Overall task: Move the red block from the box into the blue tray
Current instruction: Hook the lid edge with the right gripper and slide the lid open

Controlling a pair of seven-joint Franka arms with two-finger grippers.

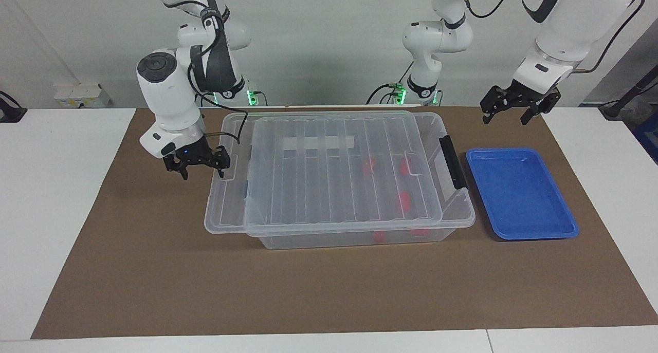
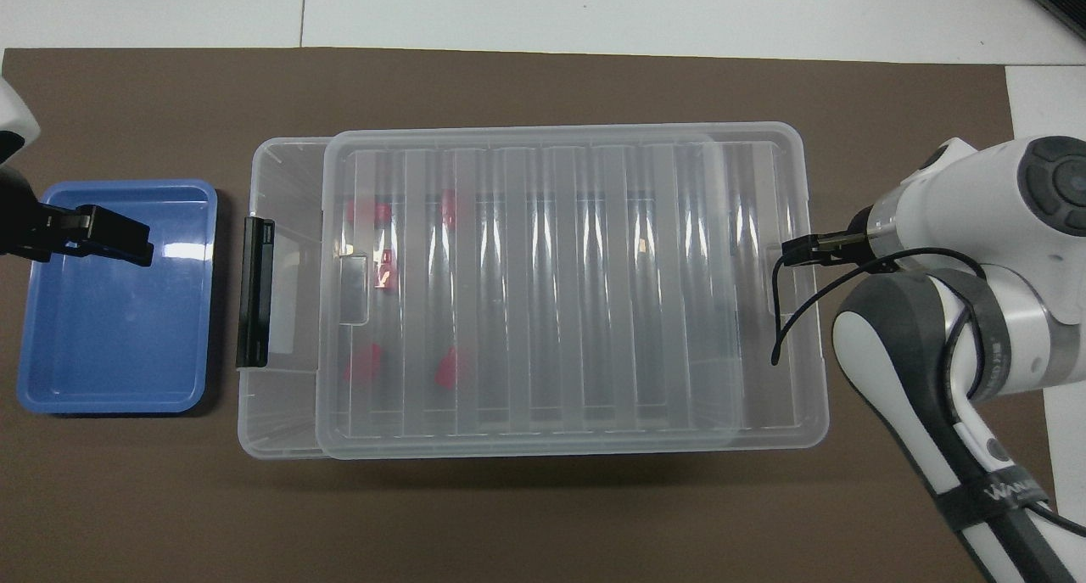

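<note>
The clear box (image 1: 360,237) stands mid-table, and its ribbed lid (image 1: 329,173) lies on it, shifted toward the right arm's end. Five red blocks (image 1: 369,166) show through the lid, inside the box near its latch end. The blue tray (image 1: 519,193) lies empty beside the box, toward the left arm's end. My right gripper (image 1: 201,170) is open at the lid's overhanging end, with one finger at its rim. My left gripper (image 1: 506,117) is open and empty, raised over the tray. In the overhead view the lid (image 2: 577,286), the tray (image 2: 119,328) and both the right gripper (image 2: 793,252) and the left gripper (image 2: 119,237) show.
A black latch handle (image 1: 453,162) sits on the box's end beside the tray. A brown mat (image 1: 308,291) covers the table under everything. A strip of the box (image 2: 288,193) at the latch end lies uncovered by the lid.
</note>
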